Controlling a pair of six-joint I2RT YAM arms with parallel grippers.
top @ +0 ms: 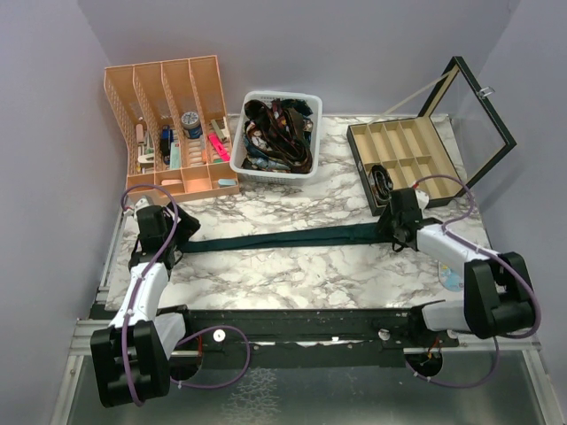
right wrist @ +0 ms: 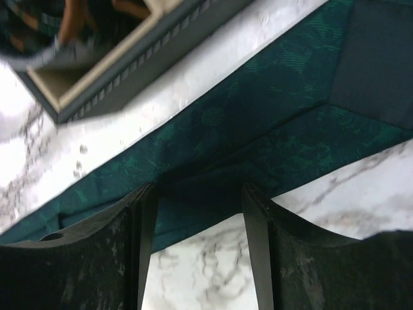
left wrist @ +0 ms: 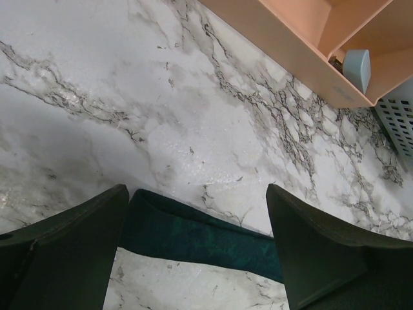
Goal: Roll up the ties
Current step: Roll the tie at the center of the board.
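- Left gripper point(left wrist: 197, 192) has its jaws spread wide, straddling the narrow end of the dark teal tie point(top: 283, 237)
- Right gripper point(right wrist: 199, 190), jaws apart, sits over the tie's wide end
- Tie lies flat across the marble table's point(top: 266, 283) middle, left to right

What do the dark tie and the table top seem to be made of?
Tie: woven fabric, perhaps silk or polyester; faint woven pattern, slight sheen. Table top: marble or marble-print laminate, cannot tell which; white with grey veins, smooth surface.

Woven cloth tie point(right wrist: 258, 97) (matt), glossy marble tbl point(left wrist: 129, 64)
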